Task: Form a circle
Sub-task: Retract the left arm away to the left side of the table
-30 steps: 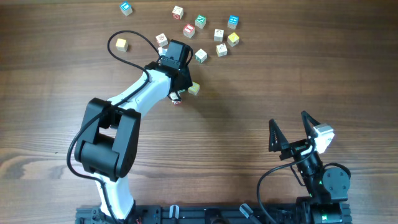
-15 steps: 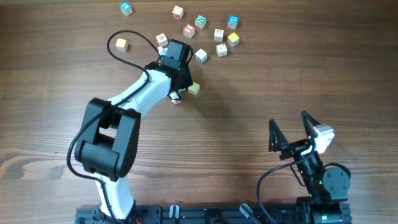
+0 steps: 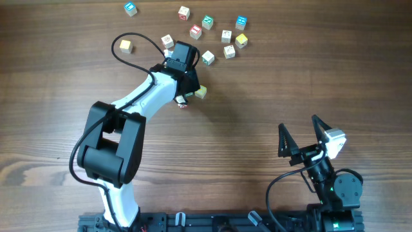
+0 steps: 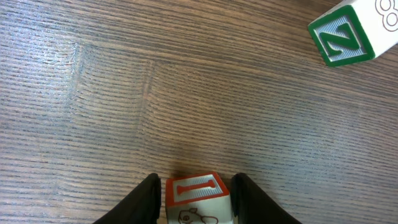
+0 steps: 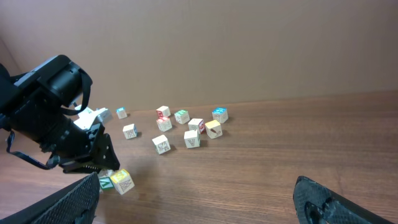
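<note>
We place a red-marked cube (image 4: 196, 194) close beside the pale yellow cube (image 3: 201, 91) to seed the circle, which is not yet formed. The left gripper (image 4: 196, 182) flanks it; we cannot tell if it pinches. The right gripper (image 3: 298, 125) stands spread.

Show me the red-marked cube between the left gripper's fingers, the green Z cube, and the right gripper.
red-marked cube (image 4: 196, 190), left wrist view, red-framed face.
green Z cube (image 4: 341, 40), left wrist view, Z face.
right gripper (image 3: 298, 124), overhead view, midway between fingertips.
</note>
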{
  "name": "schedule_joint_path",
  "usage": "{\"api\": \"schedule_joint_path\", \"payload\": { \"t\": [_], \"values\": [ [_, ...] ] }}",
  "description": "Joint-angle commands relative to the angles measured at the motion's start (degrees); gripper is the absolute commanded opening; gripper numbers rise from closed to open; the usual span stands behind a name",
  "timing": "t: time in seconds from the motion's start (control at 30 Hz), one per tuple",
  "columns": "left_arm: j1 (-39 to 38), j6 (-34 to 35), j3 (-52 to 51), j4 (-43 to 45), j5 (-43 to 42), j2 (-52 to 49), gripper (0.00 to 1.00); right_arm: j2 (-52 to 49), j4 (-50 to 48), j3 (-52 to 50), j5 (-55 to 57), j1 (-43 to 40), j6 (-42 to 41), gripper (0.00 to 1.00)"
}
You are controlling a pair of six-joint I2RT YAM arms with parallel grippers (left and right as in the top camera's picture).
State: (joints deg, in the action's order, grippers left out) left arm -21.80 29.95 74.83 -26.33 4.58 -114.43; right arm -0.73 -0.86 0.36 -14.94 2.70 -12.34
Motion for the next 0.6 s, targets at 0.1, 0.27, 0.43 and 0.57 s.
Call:
{"api": "schedule_joint_path", "payload": {
  "t": [0.1, 0.27, 0.43, 0.57],
  "values": [
    [-0.2, 0.7, -0.7, 0.0, -0.5, -0.7, 0.35, 0.5, -0.3, -0.1, 0.5, 0.3, 0.3, 1.00],
    [-0.2, 0.7, -0.7, 0.0, -0.5, -0.7, 0.33, 0.5, -0.3, -0.1, 0.5, 0.3, 0.3, 1.00],
    [-0.2, 0.8, -0.7, 0.0, -0.5, -0.7, 0.33, 0.5, -0.3, -0.1, 0.5, 0.3, 0.3, 1.00],
    [-0.2, 0.7, -0.7, 0.0, -0.5, -0.7, 0.44, 0.5, -0.3, -0.1, 0.5, 0.3, 0.3, 1.00]
  ]
}}
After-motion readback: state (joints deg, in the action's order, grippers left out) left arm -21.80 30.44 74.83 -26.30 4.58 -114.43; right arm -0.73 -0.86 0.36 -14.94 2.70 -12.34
